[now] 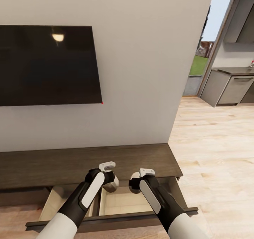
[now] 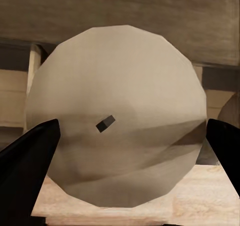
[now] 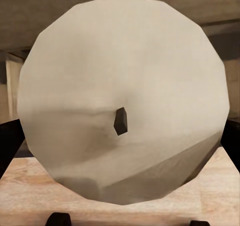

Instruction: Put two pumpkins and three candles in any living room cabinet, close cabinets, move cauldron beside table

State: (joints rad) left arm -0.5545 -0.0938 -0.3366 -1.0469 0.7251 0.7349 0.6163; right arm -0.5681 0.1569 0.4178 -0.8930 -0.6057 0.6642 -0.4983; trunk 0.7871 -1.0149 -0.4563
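Observation:
Each of my grippers is shut on a pale, round candle with a small dark wick. The left gripper [image 1: 110, 183] holds its candle [image 1: 113, 186] just above the open drawer [image 1: 121, 201] of the dark-brown cabinet [image 1: 70, 163]. In the left wrist view that candle [image 2: 120, 85] sits between the black fingers [image 2: 30, 171]. The right gripper [image 1: 135, 182] hangs beside it over the same drawer, holding its own candle [image 1: 134, 178]. In the right wrist view this candle [image 3: 120, 70] spans the gap between the fingers [image 3: 7, 146].
The drawer's dark front panel [image 1: 106, 223] juts out towards me below both arms. A black TV [image 1: 46, 66] hangs on the wall above the cabinet. To the right, light wood floor [image 1: 211, 143] leads to grey kitchen units [image 1: 233, 87].

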